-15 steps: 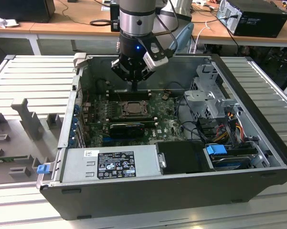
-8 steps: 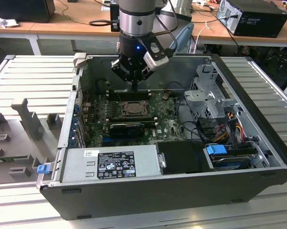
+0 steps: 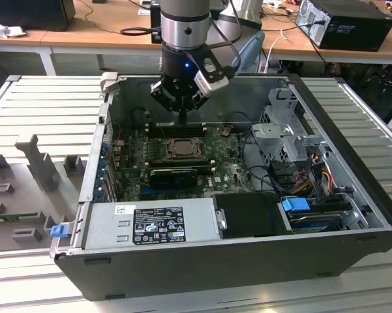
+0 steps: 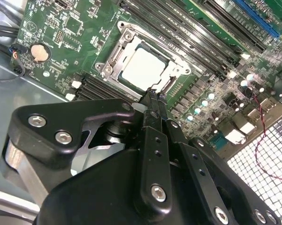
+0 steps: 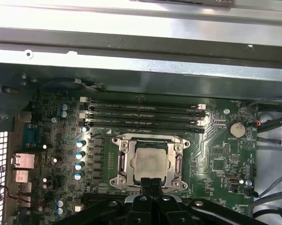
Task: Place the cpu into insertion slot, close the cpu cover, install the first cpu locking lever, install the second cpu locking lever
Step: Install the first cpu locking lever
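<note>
At the near edge of the open computer case (image 3: 202, 274), one grey power supply (image 3: 150, 225) is lying along the wall, with one blue-tabbed drive (image 3: 296, 205) sitting toward the exterior view's right. The case is resting on a ribbed metal counter (image 3: 39, 98), where grey fixture blocks (image 3: 38, 160) are standing at the exterior view's left.

Farther in, the green motherboard (image 3: 225, 166) is carrying one insertion slot (image 3: 164, 151). One cpu (image 5: 150, 161) is sitting in that slot with its pale face up, also seen in the second wrist view (image 4: 143, 69). One cpu cover (image 5: 127, 161) is lying flat around it as a silvery frame, with the chip showing through its window (image 4: 113, 56).

The claw (image 3: 182, 119) is hanging just above the far side of the slot. In both wrist views its two black fingers are pressing together with no gap and gripping nothing. Their tips (image 5: 151, 180) are meeting in the air, a little way above the cover and the cpu (image 4: 155, 96); they are not touching the metal.

Across the slot from the claw, four long black memory slots (image 5: 143, 115) are running side by side, and one coin battery (image 5: 234, 130) is sitting off to one side of the slot. Beyond the case, wooden desks (image 3: 104, 29) are standing at the far end.
</note>
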{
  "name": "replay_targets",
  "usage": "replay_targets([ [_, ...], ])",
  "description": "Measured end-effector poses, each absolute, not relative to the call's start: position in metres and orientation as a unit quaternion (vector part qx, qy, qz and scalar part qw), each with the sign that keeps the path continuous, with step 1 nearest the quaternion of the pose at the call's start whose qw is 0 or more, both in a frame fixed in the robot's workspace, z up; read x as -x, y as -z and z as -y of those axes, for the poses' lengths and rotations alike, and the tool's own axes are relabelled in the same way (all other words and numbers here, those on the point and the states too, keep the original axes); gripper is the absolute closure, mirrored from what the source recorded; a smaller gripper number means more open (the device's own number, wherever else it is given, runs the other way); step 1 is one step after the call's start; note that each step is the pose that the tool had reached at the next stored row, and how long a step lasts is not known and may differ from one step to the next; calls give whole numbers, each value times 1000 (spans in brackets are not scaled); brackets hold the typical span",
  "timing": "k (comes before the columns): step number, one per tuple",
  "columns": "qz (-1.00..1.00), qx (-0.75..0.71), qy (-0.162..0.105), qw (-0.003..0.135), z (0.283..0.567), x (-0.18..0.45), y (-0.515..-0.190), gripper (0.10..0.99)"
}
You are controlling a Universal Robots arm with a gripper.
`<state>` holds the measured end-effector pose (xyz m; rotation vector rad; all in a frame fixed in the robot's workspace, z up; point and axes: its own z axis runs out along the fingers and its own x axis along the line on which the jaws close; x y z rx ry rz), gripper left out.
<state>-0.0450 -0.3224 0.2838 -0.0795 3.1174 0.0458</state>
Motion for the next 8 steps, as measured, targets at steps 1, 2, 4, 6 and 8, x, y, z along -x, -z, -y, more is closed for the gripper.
replay_targets([
  [1, -999, 26, -15, 12, 322, 46, -284, 980],
  [2, -999, 26, -16, 12, 322, 48, -284, 980],
  [4, -999, 26, -19, 13, 322, 55, -282, 980],
  [6, -999, 25, -22, 13, 322, 57, -280, 980],
  [8, -1000, 15, -22, 13, 322, 59, -274, 980],
])
